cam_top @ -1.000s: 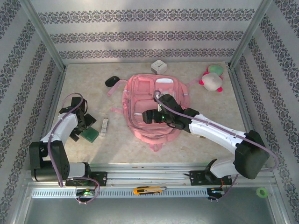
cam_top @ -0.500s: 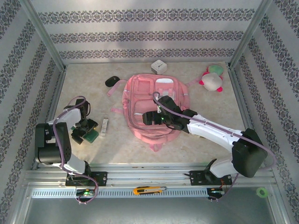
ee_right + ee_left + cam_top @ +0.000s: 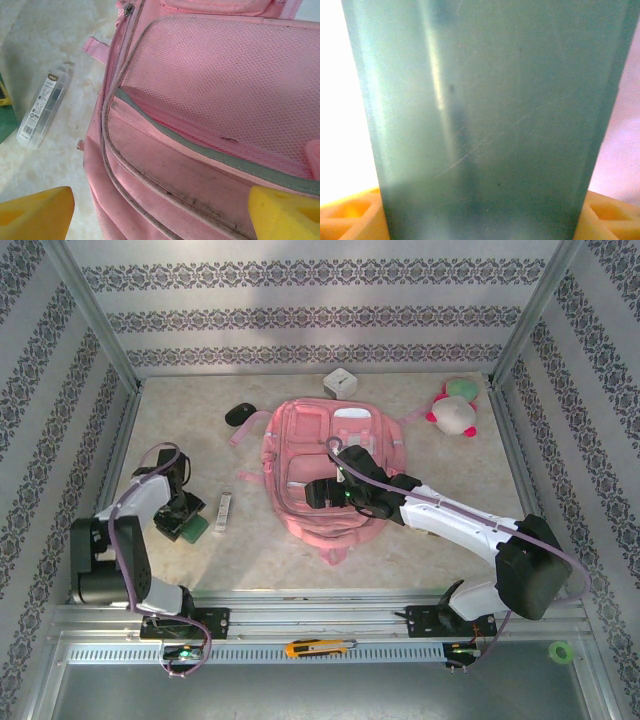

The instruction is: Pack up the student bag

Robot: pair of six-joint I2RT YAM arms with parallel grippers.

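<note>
Right gripper (image 3: 160, 212): jaws wide, empty, over the student bag (image 3: 165, 165).
Bag fabric: pink weave, mesh pocket (image 3: 225, 85), grey piping, directly beneath it.
Left gripper (image 3: 485, 222): straddles a smooth, scratched green slab (image 3: 485, 110); jaws grip it.
Clear case (image 3: 42, 107): left of the right gripper, label print unreadable.

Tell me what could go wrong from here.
The flat green slab spans the gap between the left end effector's yellow fingers; being so wide and smooth, it might slip or tilt on lifting.
The clear plastic case lies beside that slab and could get knocked.
Under the open right end effector, the large pink fabric backpack shows no gaping compartment, so insertion may snag.
</note>
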